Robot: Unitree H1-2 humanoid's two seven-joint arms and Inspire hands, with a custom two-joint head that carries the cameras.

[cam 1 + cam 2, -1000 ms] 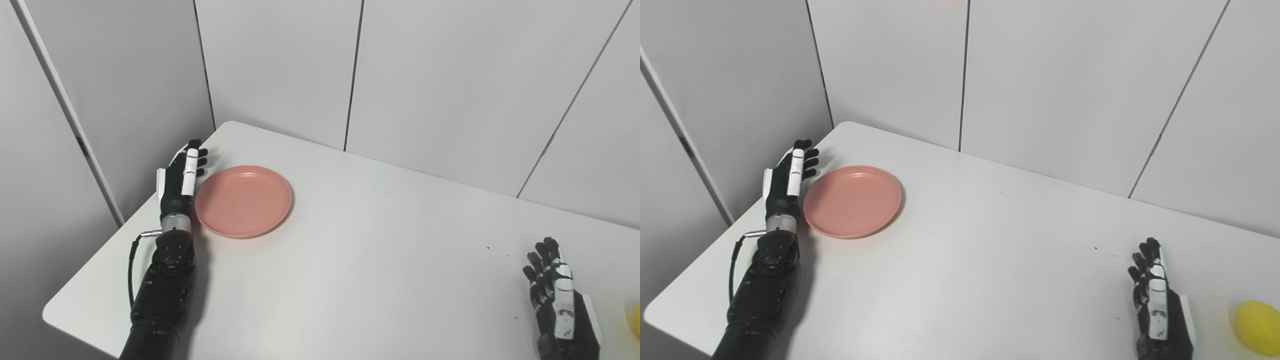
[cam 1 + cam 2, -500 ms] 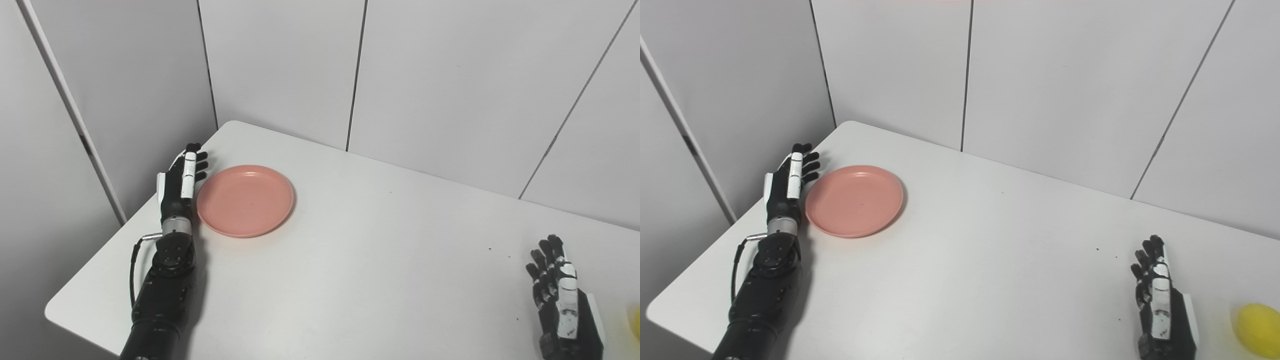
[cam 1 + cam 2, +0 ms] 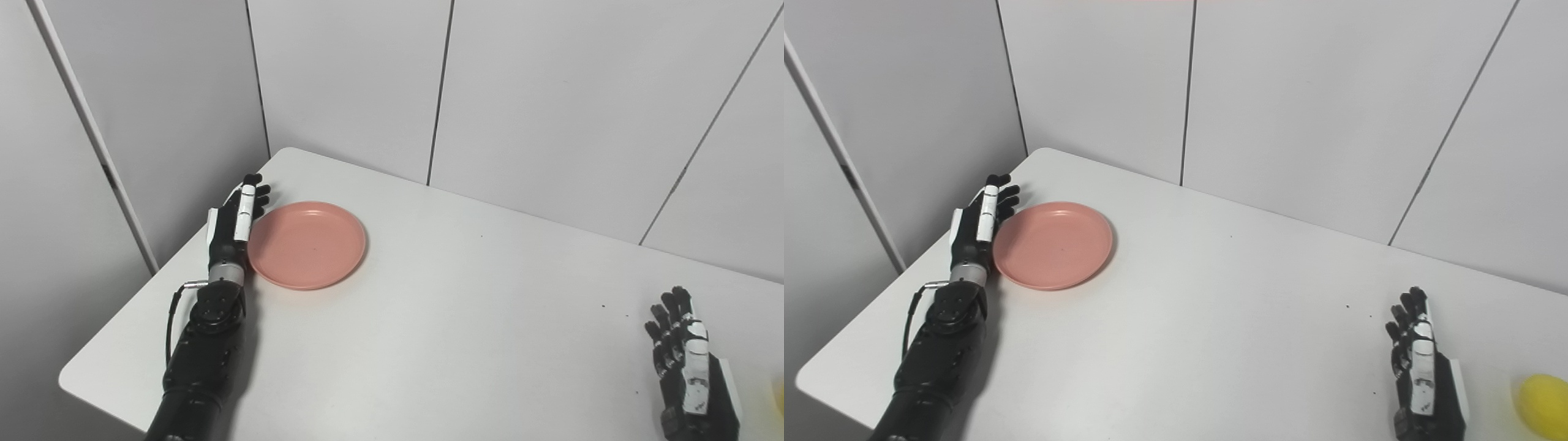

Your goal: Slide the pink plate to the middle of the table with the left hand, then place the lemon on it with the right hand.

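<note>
The pink plate (image 3: 309,245) lies flat near the table's far left corner. My left hand (image 3: 234,222) stands on its edge just left of the plate. Its fingers are straight and apart, and the palm side rests against or very close to the plate's left rim; I cannot tell if they touch. That hand is open and holds nothing. At the front right, my right hand (image 3: 1424,373) rests on the table, open and empty. The yellow lemon (image 3: 1543,405) sits a little to the right of it, apart from the hand, partly cut off by the picture's edge.
The white table (image 3: 465,318) is backed by grey wall panels (image 3: 527,92) along its far side and left corner. A few small dark specks (image 3: 1346,307) dot the surface to the left of my right hand.
The whole picture has shifted slightly to the right, so the camera moved. The lemon and the right hand keep their places relative to the table, but the left hand and the plate have moved slightly to the right.
</note>
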